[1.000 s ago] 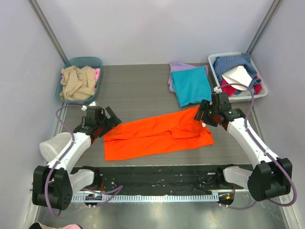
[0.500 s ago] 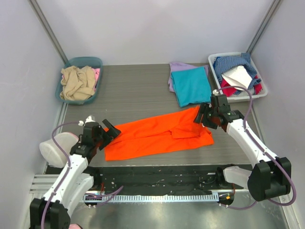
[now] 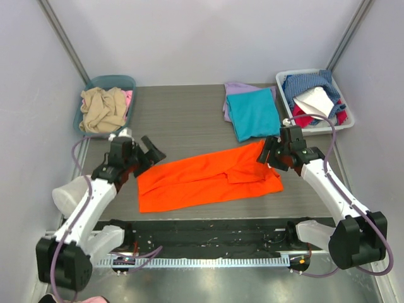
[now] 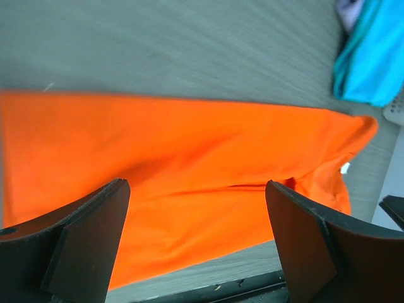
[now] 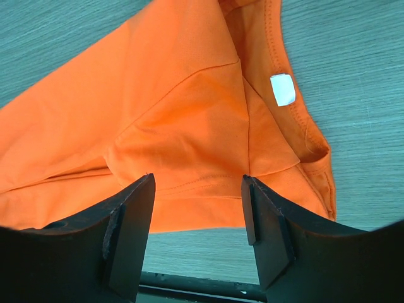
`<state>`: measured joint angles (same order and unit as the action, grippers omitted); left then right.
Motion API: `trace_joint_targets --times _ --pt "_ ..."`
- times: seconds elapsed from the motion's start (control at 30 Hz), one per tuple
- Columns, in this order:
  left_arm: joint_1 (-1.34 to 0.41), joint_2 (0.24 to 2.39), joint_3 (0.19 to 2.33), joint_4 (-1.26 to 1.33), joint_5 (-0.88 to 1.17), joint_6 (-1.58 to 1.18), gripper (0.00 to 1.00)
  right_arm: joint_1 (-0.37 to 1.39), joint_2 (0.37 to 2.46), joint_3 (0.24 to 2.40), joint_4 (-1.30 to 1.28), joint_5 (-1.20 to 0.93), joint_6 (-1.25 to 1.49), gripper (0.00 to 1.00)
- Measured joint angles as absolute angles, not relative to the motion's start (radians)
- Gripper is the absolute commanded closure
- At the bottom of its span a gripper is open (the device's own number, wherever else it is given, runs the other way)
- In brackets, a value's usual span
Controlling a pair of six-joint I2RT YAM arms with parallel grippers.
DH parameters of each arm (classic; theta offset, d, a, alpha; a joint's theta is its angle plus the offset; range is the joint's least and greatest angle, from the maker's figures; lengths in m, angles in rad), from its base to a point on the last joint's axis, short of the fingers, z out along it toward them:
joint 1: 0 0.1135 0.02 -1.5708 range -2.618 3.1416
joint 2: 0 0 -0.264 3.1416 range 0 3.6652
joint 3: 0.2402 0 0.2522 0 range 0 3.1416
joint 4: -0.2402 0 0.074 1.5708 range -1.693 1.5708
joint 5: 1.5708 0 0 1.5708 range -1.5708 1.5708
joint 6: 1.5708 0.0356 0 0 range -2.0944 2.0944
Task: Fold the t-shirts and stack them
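Three t-shirts on the table [image 3: 183,117]. One orange t-shirt [image 3: 208,178] lies at centre, a little toward 6 o'clock. It is doubled into a long band, flat, with its left end nearer the arms than its right end. One teal t-shirt [image 3: 254,113] is a flat rectangle at 1 o'clock. It lies on top of one lavender t-shirt [image 3: 235,90], which shows only along the teal one's far and left edges. Orange is apart from that pair.

Two baskets. The teal basket [image 3: 110,81] at 10 o'clock holds tan and pink cloth. The white basket [image 3: 282,79] at 2 o'clock holds blue patterned, white and red cloth.

Two grippers. The left gripper [image 3: 151,155] is at the orange shirt's 9 o'clock end, jaws spread wide, nothing between them. The right gripper [image 3: 264,153] is at the shirt's 3 o'clock end by the collar, jaws part open and holding nothing. Neither one touches the cloth.

Labels: one small white neck tag [image 5: 283,89] inside the orange collar. No writing can be read on it.

Views: the right wrist camera gives the tag, the collar seam and a folded sleeve layer close up, detail too small to make out from the top camera. The left wrist camera looks along the full orange band and catches a corner of the teal shirt at its 1 o'clock. The baskets and the lavender shirt show clearly only from the top camera.
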<state>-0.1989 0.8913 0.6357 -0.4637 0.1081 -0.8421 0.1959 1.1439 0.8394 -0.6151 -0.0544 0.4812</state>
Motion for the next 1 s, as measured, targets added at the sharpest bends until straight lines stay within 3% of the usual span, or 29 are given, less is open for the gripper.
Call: trace_joint_targets --times 0.2,0.4,0.57,1.0 --pt "-0.336 1.27 0.912 -0.363 0.169 -0.706 0.15 0.196 1.124 0.838 -0.616 -0.054 0.482 0.35" --pt "-0.531 1.555 1.061 -0.317 0.182 -0.616 0.14 0.196 1.132 0.841 -0.605 -0.034 0.489 0.34" --pt "-0.616 1.596 1.049 -0.317 0.168 -0.602 0.14 0.196 1.274 0.934 -0.562 -0.01 0.488 0.34" --pt "-0.648 1.574 0.939 -0.285 0.131 -0.603 0.14 0.194 1.8 1.457 -0.466 0.066 0.461 0.3"
